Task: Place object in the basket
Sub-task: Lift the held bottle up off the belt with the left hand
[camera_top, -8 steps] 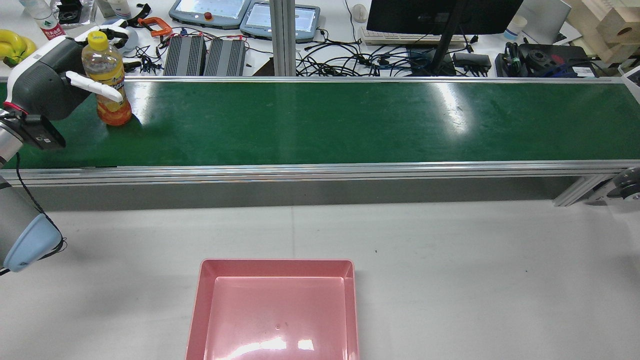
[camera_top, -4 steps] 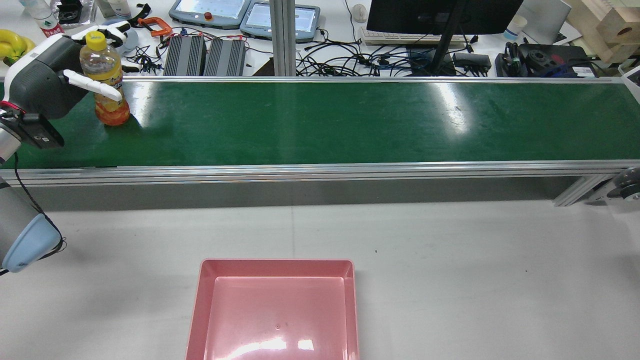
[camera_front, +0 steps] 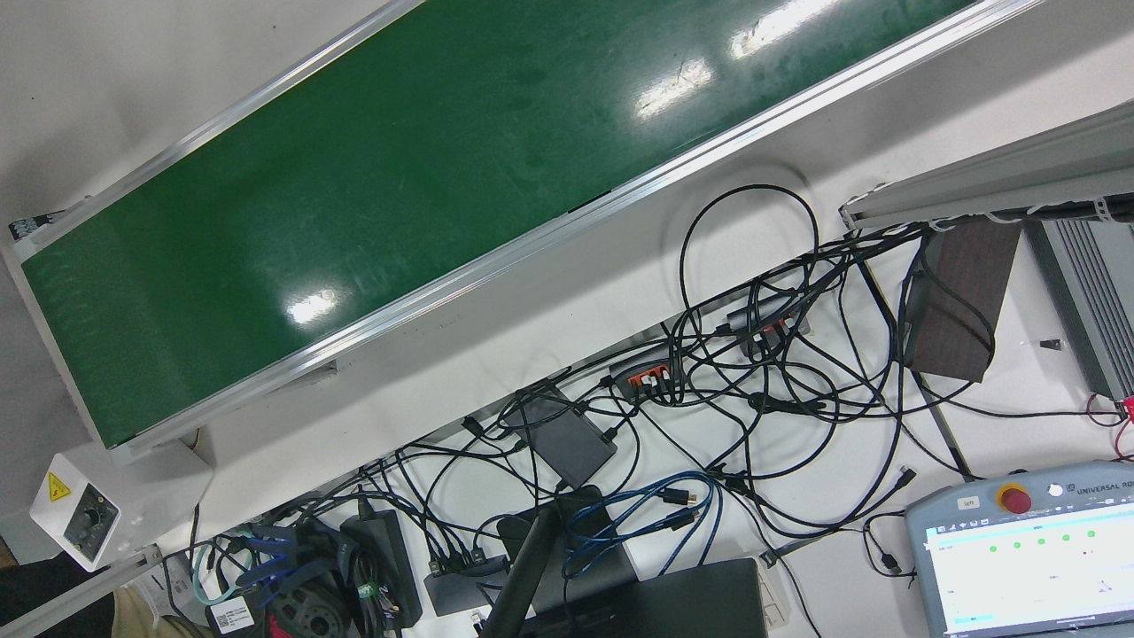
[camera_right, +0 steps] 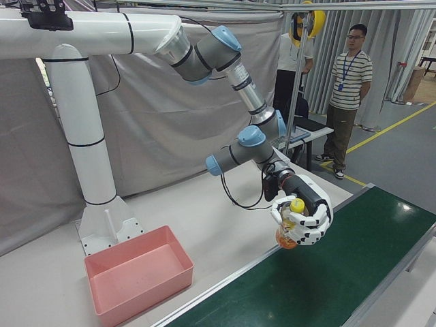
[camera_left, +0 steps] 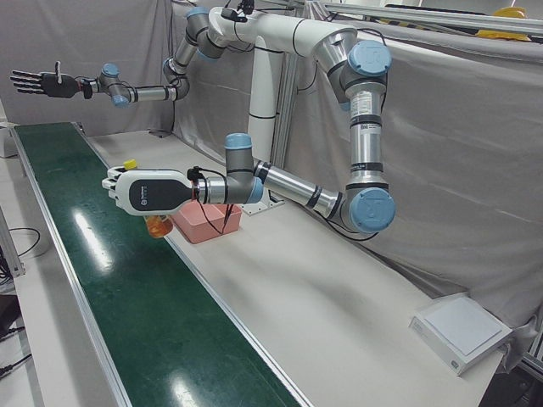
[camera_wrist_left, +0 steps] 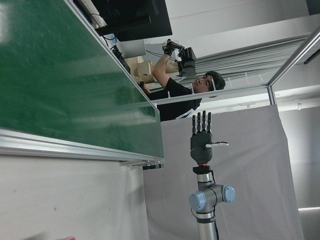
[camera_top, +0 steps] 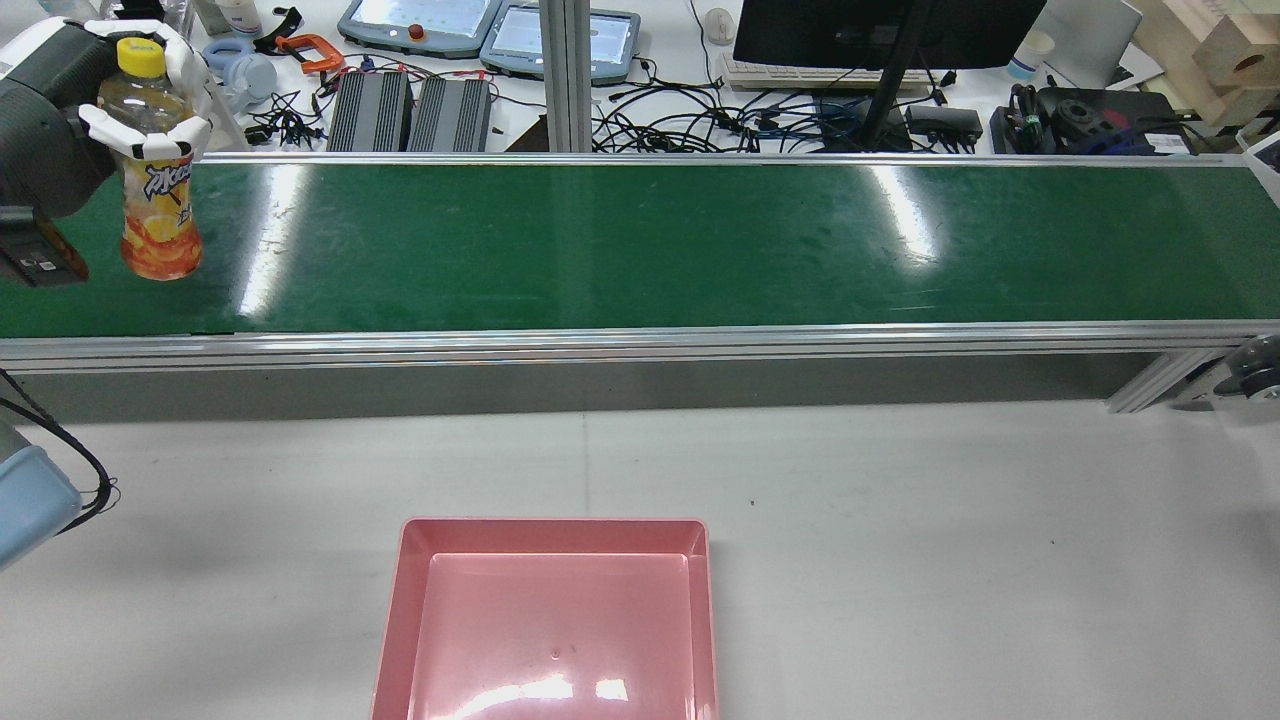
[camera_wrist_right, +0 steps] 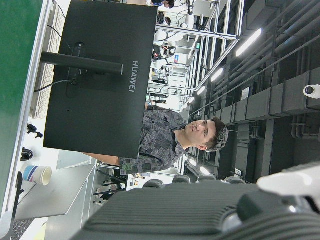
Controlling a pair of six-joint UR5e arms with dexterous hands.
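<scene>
An orange juice bottle [camera_top: 158, 215] with a yellow cap hangs upright in my left hand [camera_top: 50, 120], clear above the green conveyor belt [camera_top: 640, 240] at its far left end. The hand's white fingers wrap around the bottle's upper part. The same left hand [camera_left: 148, 192] and bottle [camera_left: 156, 226] show in the left-front view, and in the right-front view the hand [camera_right: 308, 216] grips the bottle [camera_right: 296, 208]. The pink basket [camera_top: 555, 526] sits empty on the white table, nearer than the belt. My right hand [camera_left: 34, 82] is raised high, open and empty; it also shows in the left hand view [camera_wrist_left: 201, 134].
Behind the belt lies a desk with a monitor [camera_top: 880, 30], teach pendants [camera_top: 420, 22] and tangled cables [camera_front: 753, 372]. A person [camera_right: 351, 68] stands beyond the belt's end. A white box [camera_left: 462, 331] sits at the table's corner.
My left hand has closed around the bottle and lifted it off the belt. Hand and bottle have moved left and toward the belt's near edge.
</scene>
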